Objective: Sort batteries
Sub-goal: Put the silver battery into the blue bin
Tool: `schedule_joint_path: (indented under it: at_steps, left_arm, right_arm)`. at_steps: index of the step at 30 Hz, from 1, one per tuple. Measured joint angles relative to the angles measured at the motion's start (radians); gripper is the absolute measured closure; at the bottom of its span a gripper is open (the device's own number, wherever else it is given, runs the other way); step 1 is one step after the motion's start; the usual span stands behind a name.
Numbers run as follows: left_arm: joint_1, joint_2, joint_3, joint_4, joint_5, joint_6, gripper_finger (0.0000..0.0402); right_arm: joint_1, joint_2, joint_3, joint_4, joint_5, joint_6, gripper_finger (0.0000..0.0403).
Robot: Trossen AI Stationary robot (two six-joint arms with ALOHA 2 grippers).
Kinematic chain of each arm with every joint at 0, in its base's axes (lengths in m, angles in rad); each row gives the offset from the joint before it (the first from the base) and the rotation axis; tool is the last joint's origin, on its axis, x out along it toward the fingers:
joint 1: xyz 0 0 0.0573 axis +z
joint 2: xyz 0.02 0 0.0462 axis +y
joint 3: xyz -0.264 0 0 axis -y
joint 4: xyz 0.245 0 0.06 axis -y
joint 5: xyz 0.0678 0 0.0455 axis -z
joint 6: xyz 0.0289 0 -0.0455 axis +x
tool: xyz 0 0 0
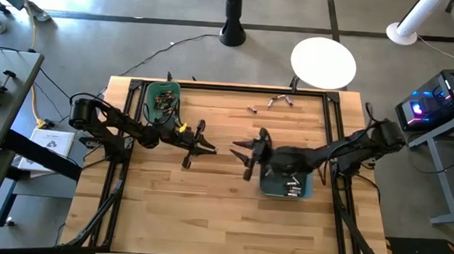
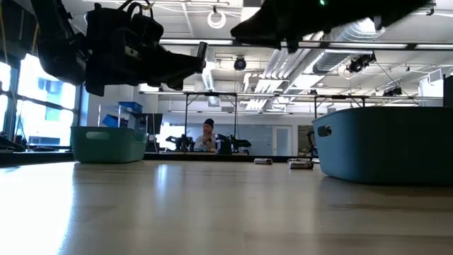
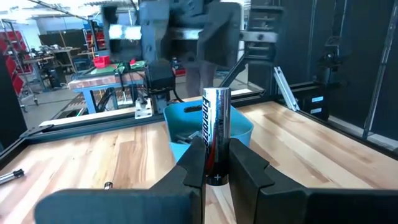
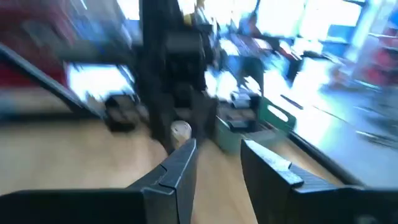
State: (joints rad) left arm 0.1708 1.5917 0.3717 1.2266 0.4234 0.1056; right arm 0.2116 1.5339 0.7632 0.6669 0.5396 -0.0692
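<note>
Over the table's (image 1: 207, 211) middle, our left hand (image 3: 214, 165) grips a battery (image 3: 215, 134) facing our right hand (image 4: 217, 158), whose fingers stand apart, empty. Handover seems next: the right must close squarely on it.

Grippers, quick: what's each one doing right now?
Left gripper: shut on a silver battery, above the table's middle.
Right gripper: open, holding nothing, facing the left one.
</note>
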Motion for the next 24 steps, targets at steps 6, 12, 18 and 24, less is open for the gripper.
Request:
schedule_joint_path:
  at_steps: [6, 12, 18, 24]
  left_arm:
    - [-0.004, 0.0, 0.001, 0.006, 0.001, -0.001, 0.0372]
    - [-0.005, 0.0, 0.001, 0.008, 0.0, -0.023, 0.0371]
    - [-0.005, 0.0, 0.001, 0.006, 0.0, -0.027, 0.037]
    - [-0.01, 0.0, 0.001, 0.006, 0.0, -0.052, 0.037]
  right_arm:
    - [-0.105, 0.09, -0.165, 0.539, -0.33, 0.105, 0.0268]
    - [-0.143, 0.2, -0.076, 0.516, -0.436, 0.069, 0.0197]
    - [-0.161, 0.226, 0.015, 0.339, -0.436, 0.019, 0.0169]
    - [-0.159, 0.226, 0.085, 0.184, -0.436, 0.016, 0.0202]
